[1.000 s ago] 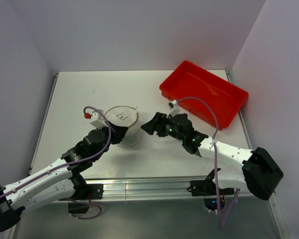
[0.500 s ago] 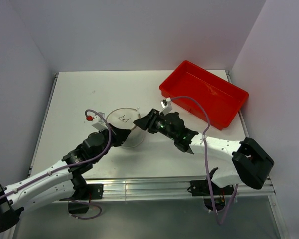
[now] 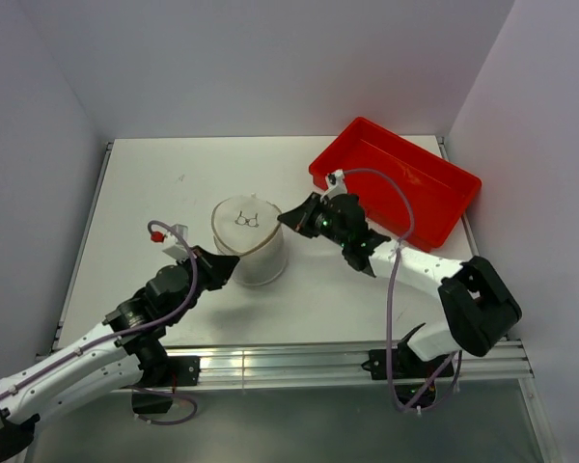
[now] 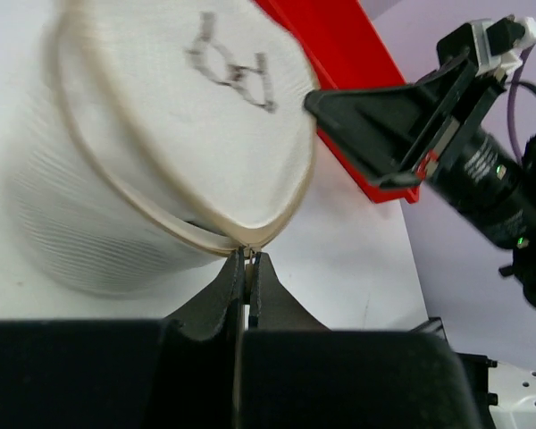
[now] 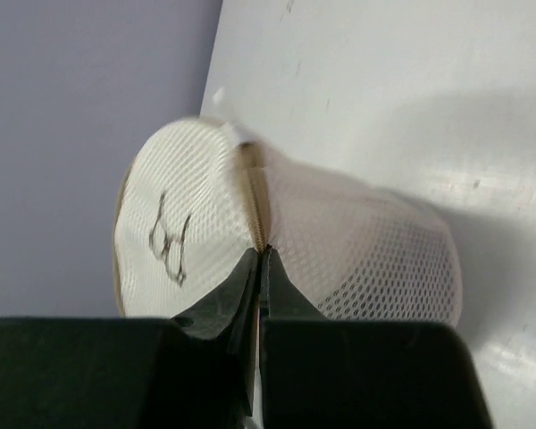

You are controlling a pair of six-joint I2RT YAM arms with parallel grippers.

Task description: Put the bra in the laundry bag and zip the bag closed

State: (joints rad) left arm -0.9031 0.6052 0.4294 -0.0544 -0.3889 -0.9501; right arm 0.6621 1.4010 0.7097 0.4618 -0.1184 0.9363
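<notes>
The laundry bag [image 3: 250, 243], a whitish mesh cylinder with a tan rim and a small bra outline drawn on its round end, stands mid-table between both arms. My left gripper [image 3: 228, 262] is shut on the tan rim at the bag's near-left side; in the left wrist view its jaws [image 4: 248, 256] pinch a small tab on that rim [image 4: 161, 214]. My right gripper [image 3: 288, 219] is shut on the bag's right side, clamping the tan zipper seam [image 5: 259, 206] in the right wrist view [image 5: 263, 253]. The bra is hidden from view.
A red plastic tray [image 3: 434, 203] sits at the back right, just behind my right arm. White table [image 3: 154, 183] lies open to the left and behind the bag. Walls close in on the left, back and right.
My right gripper moved in to the bag's right side and shut on the zipper seam. My left arm drew back toward the near left with the rim, and the bag shifted slightly right.
</notes>
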